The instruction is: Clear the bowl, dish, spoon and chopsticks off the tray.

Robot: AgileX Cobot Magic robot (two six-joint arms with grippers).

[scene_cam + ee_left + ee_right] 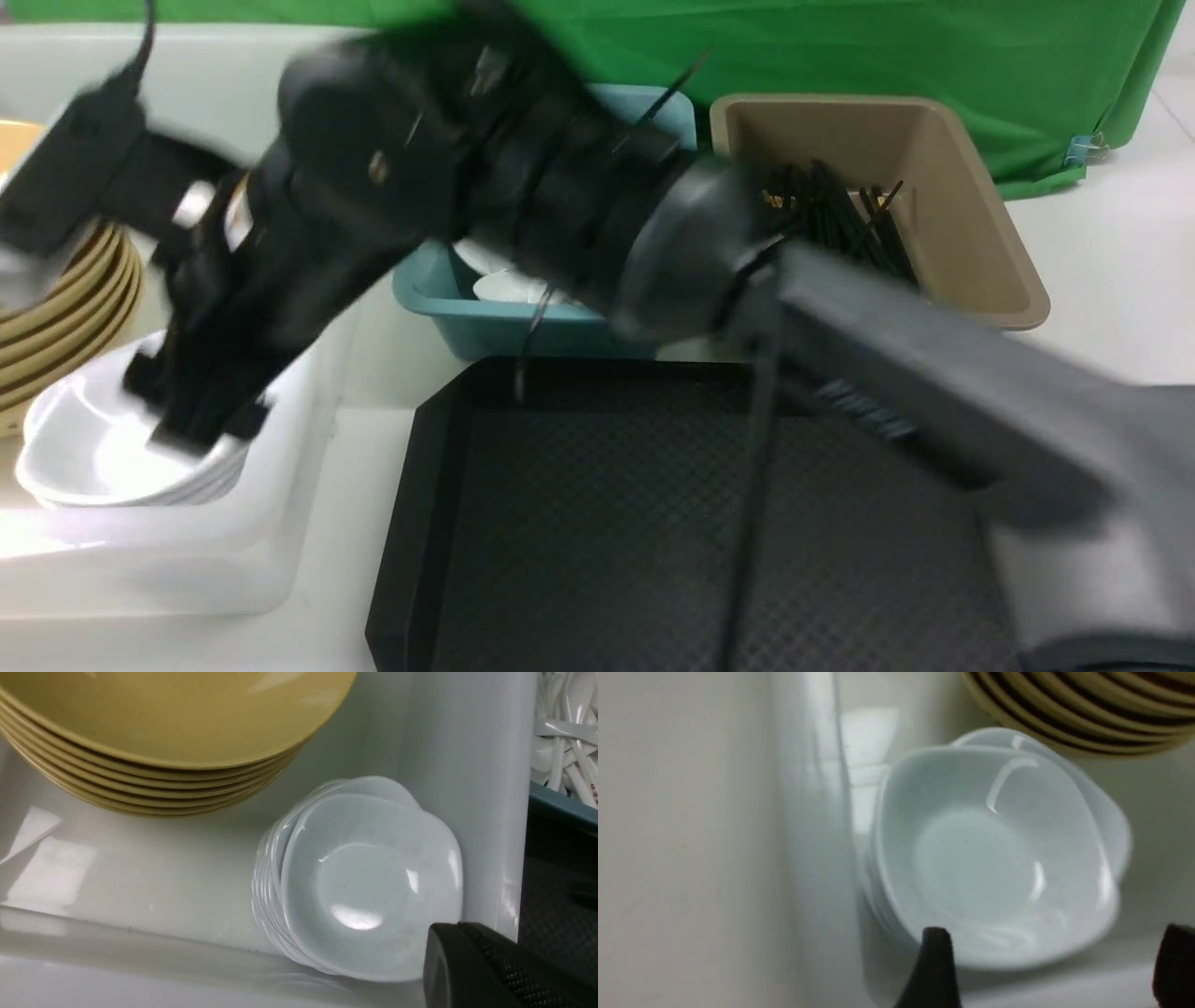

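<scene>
A green fabric backdrop (934, 47) closes the far side of the smooth white worktop (1111, 308); a small blue clip (1083, 149) grips the cloth's lower right corner.

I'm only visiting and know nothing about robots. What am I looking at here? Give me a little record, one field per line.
tray: black, nothing on the part in view
white dishes: stacked in the white bin
bowls: mustard stack, beside the dishes in the same bin
spoons: piled in the teal tub
chopsticks: in the brown tub
right pincer: open over the top dish, holding nothing
</scene>
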